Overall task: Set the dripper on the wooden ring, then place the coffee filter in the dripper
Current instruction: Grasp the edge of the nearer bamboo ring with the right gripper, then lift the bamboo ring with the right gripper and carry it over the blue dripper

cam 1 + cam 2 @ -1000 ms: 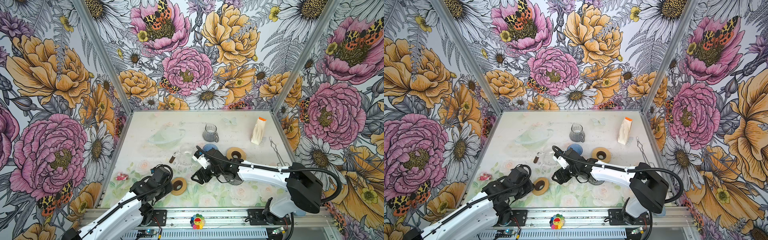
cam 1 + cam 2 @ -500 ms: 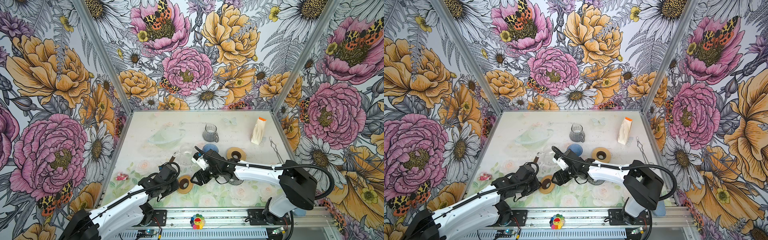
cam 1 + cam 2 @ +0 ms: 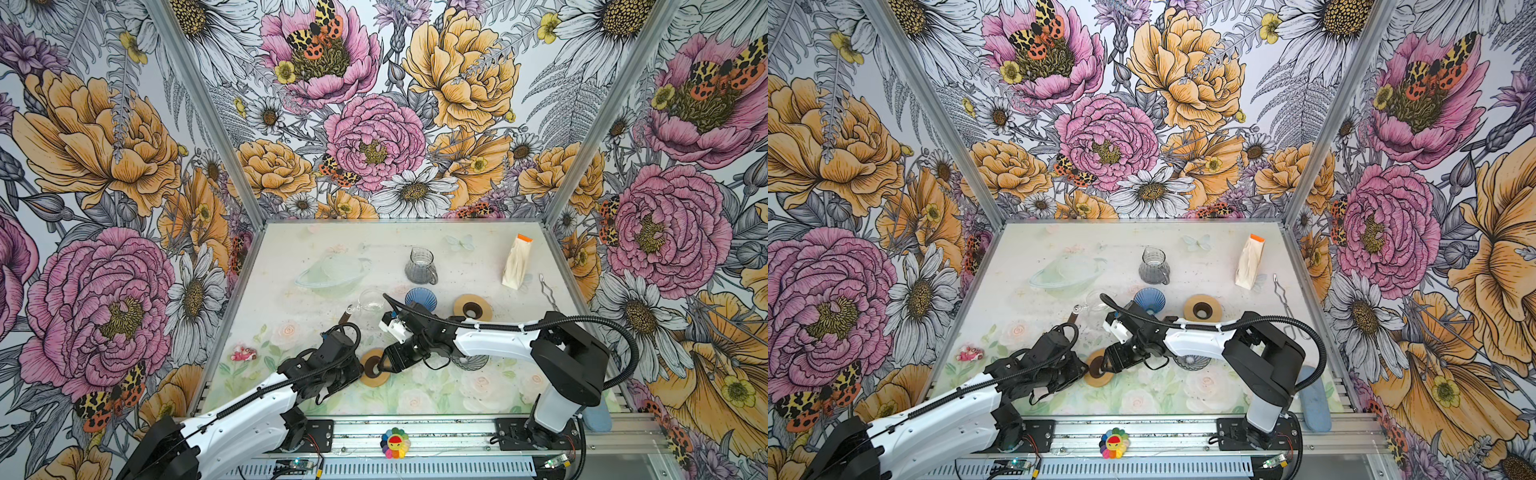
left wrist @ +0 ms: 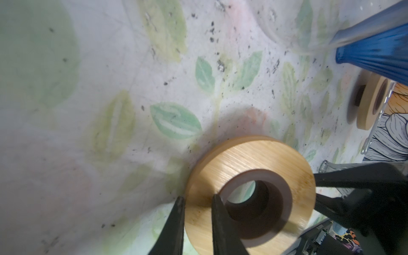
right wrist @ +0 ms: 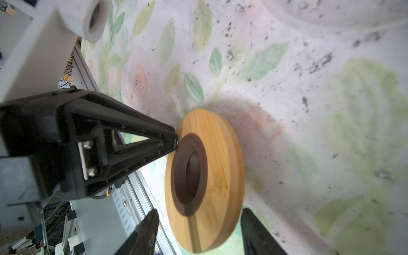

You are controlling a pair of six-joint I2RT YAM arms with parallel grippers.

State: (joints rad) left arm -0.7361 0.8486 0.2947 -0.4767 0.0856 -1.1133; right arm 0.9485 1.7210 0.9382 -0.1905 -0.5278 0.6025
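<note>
1. Fingers [image 4: 174, 225] of our left gripper [image 4: 198, 197] pinch the wooden ring [image 4: 249, 159] through its hole, we judge to steady it;
2. our right gripper [image 5: 199, 210] straddles the same ring's rim, jaws apart, not yet clamped;
3. farther back stands the blue dripper [image 3: 422, 296], mid-table; we cannot spot the coffee filter.

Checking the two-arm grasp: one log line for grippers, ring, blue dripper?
left gripper: shut on ring | right gripper: open, straddling ring edge | ring: tilted | blue dripper: on table, untouched
</note>
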